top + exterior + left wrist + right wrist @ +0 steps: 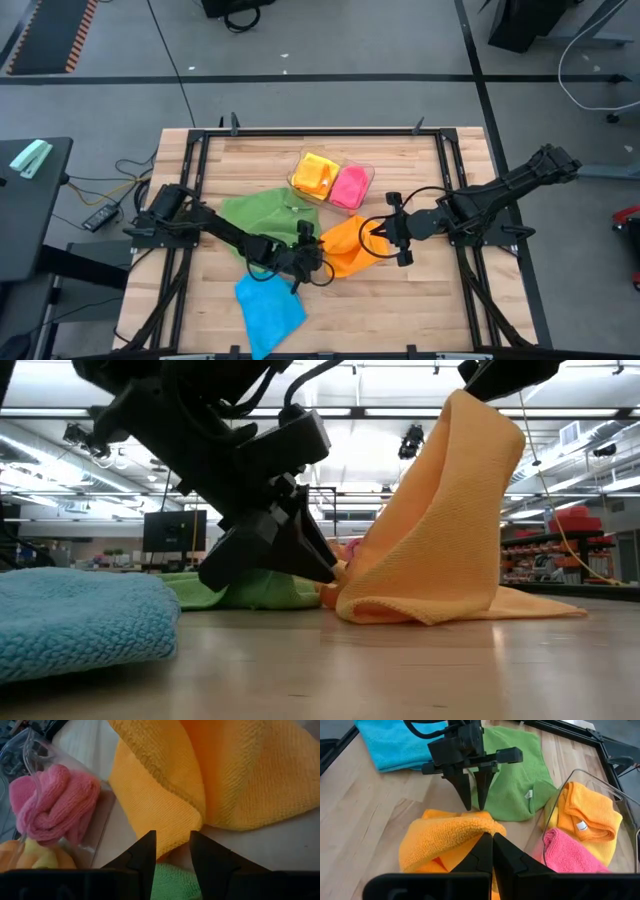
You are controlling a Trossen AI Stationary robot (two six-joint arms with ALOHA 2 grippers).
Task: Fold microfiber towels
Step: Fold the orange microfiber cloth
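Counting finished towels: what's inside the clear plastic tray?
The clear plastic tray holds a folded orange towel on top of a yellow one, with a pink towel beside them. Anything beneath them is covered.

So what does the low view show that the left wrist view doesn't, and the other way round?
Only the low view shows the blue towel lying on the table, the orange towel's lifted edge standing tall off the wood, and the whole left gripper reaching down to the towel's lower corner. Only the left wrist view shows the clear tray holding a pink towel, a yellow one and an orange one. Both show the orange towel, the green towel and the left gripper's parted fingers at the orange corner.
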